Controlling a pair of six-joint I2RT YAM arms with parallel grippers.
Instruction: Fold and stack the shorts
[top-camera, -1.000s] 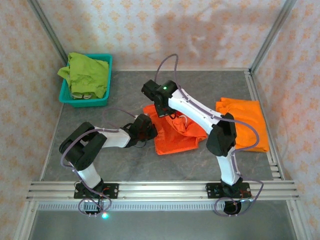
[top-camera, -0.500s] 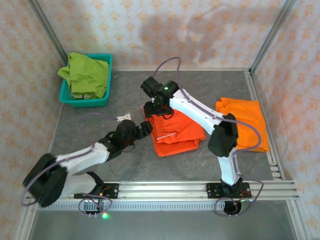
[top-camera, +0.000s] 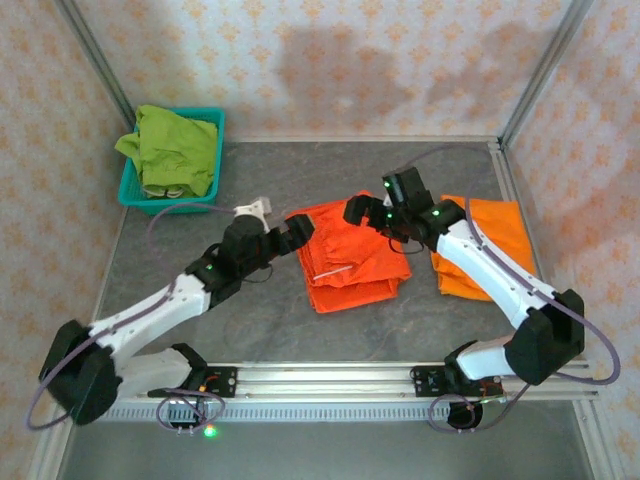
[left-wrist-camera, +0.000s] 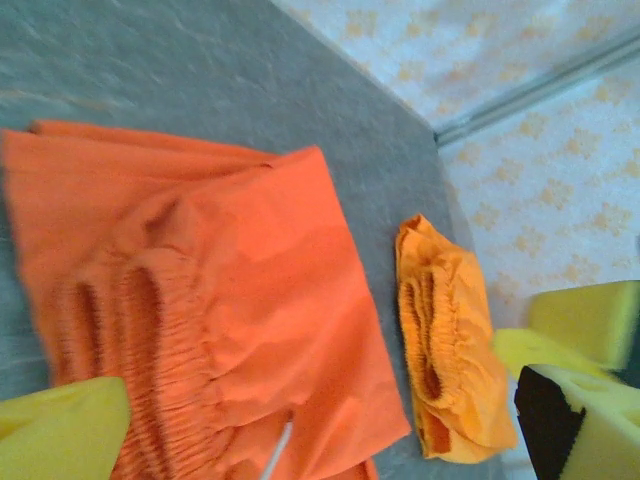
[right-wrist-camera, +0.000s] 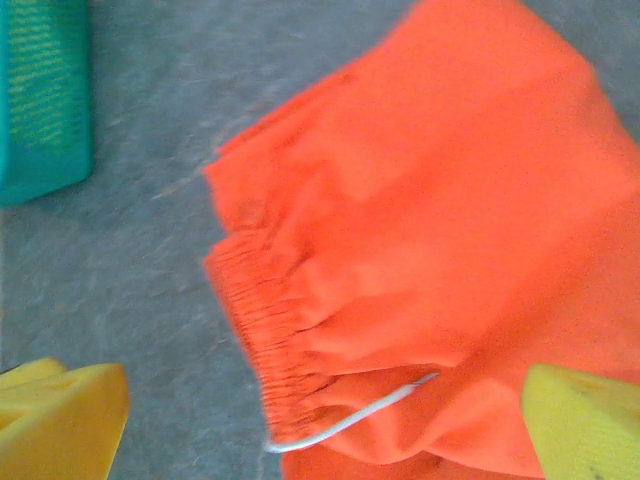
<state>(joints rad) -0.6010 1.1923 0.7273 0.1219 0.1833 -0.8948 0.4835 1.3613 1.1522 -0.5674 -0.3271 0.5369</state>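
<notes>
Left gripper (top-camera: 297, 233) and right gripper (top-camera: 365, 210) flank the folded orange shorts (top-camera: 350, 268), jaws released. Bare bench (top-camera: 260, 325) borders their near edge.

- Your left gripper (top-camera: 296, 231): black body, white links (top-camera: 150, 310) behind the pincer, black joint housings.
- Your right gripper (top-camera: 358, 210): same build, with a black head, white links behind it and a chunky black elbow.
- Finger pads (left-wrist-camera: 58, 432) are bright yellow; one on the left has a black backing beside it.
- A thin lilac cable (top-camera: 195, 206) trails back from each pincer.
- Green lights (top-camera: 437, 210) glow just behind each pincer.
- Farthest back from the pincers, your bases (top-camera: 195, 380) are black with looped cable.
</notes>
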